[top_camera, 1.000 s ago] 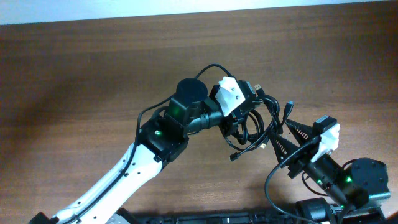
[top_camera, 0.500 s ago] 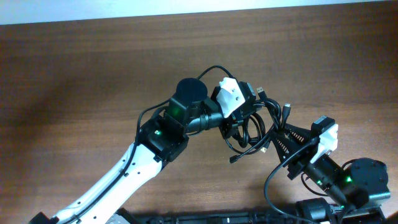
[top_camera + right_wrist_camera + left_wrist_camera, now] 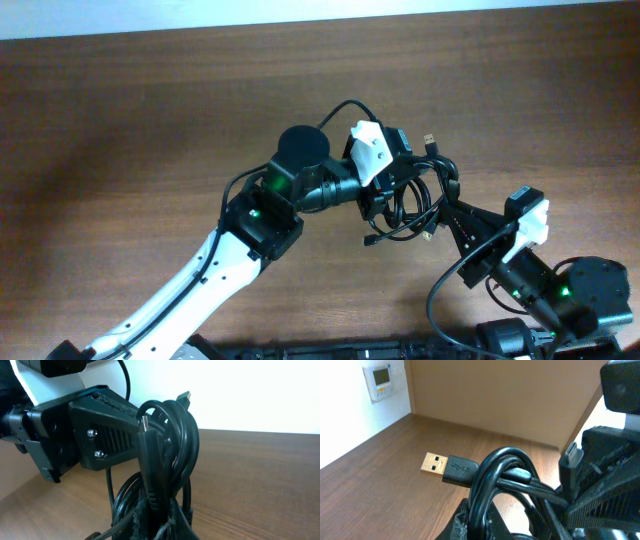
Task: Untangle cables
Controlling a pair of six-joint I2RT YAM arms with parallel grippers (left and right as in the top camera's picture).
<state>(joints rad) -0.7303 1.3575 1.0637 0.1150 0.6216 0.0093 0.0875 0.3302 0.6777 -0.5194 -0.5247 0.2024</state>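
Overhead view: right fingers (image 3: 455, 217), spread wide beside cables (image 3: 410, 195) a second ago, now clamped on bundle, on side opposite left fingers (image 3: 120, 417). Left fingers likewise clamped on bundle, nudged slightly along with it. Gold USB plug (image 3: 447, 467) poking out of bundle, above worktop (image 3: 150, 120). Meaning for task: two-handed hold gained, loops still wound together, drawing apart probably next; possible tightening of knot if pulled straight. No containers in view, so nothing inside any.

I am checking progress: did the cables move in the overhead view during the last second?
Yes, slightly. The cables drew together and their lowest end shifted toward the table's far edge.
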